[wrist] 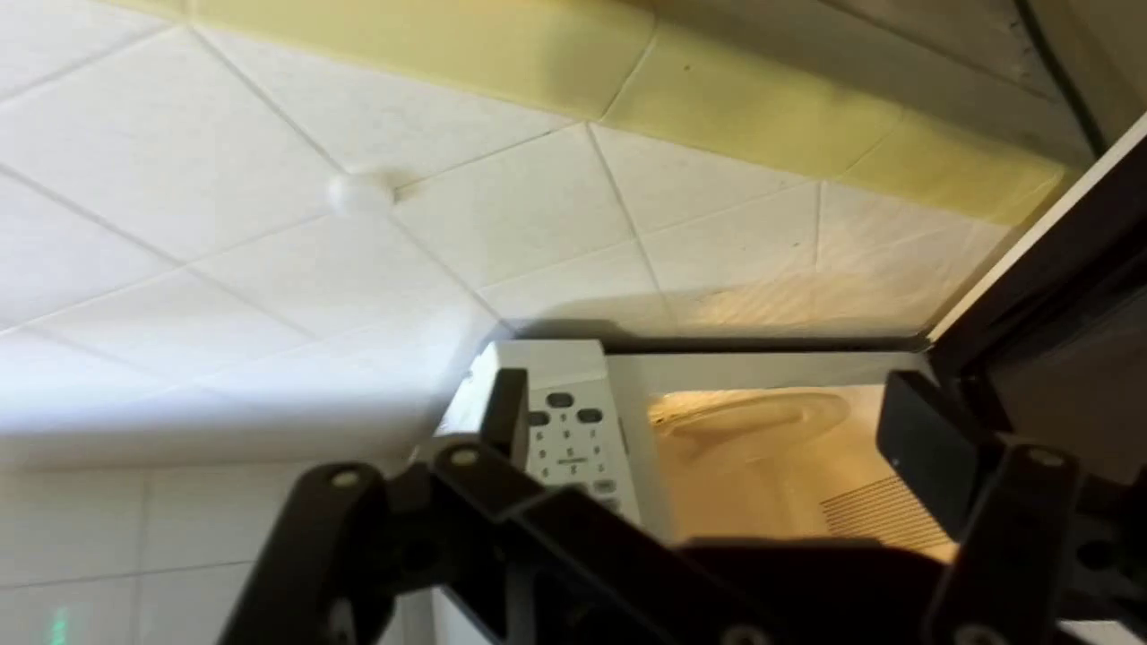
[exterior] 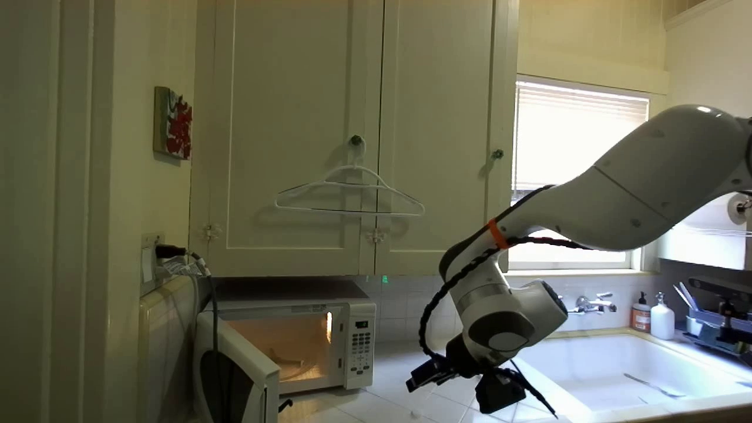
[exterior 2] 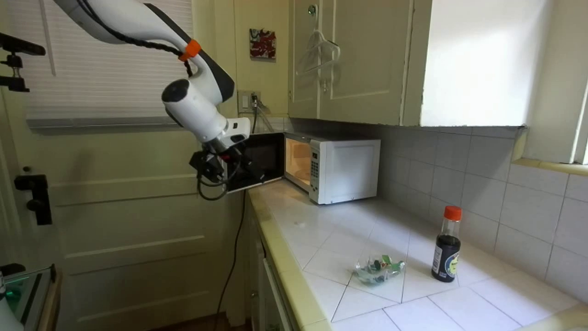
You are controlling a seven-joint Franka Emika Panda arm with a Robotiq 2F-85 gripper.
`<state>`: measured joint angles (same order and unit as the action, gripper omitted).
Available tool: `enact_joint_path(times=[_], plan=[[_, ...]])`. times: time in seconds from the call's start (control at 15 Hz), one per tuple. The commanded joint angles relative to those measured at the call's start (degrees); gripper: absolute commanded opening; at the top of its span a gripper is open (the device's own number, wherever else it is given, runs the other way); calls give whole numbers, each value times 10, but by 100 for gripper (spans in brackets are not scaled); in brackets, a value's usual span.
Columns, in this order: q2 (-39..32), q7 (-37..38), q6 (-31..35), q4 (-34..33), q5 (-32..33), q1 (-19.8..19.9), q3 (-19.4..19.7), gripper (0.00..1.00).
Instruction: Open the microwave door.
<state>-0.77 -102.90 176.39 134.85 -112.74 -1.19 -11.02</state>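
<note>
Pincer (wrist: 715, 428) agape, open microwave door (exterior: 242, 367) leftward in an exterior view.

Just the one gripper (wrist: 712, 417), two fingers (wrist: 511, 417) on it. Past those in the wrist view: one microwave (wrist: 573, 439), one microwave door (wrist: 1066, 340). Higher than the gripper I get two cabinet doors (exterior: 288, 106), two knobs (exterior: 498, 154), one hanger (exterior: 353, 168). Right of it in an exterior view, two pump bottles (exterior: 662, 322), one faucet (exterior: 584, 305), one sink (exterior: 617, 359). Well apart on the bench (exterior 2: 321, 243), one red-capped bottle (exterior 2: 446, 255), one bit of clear plastic (exterior 2: 374, 271).
</note>
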Motion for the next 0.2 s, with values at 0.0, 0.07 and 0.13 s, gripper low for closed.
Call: enact_joint_path(times=[0.0,0.07,0.13], plan=[[67,90,161,38,-17,-36,-37,100],[41,49,98,16,-4,-17,-21,100],[52,59,116,19,-4,-24,-28,100]])
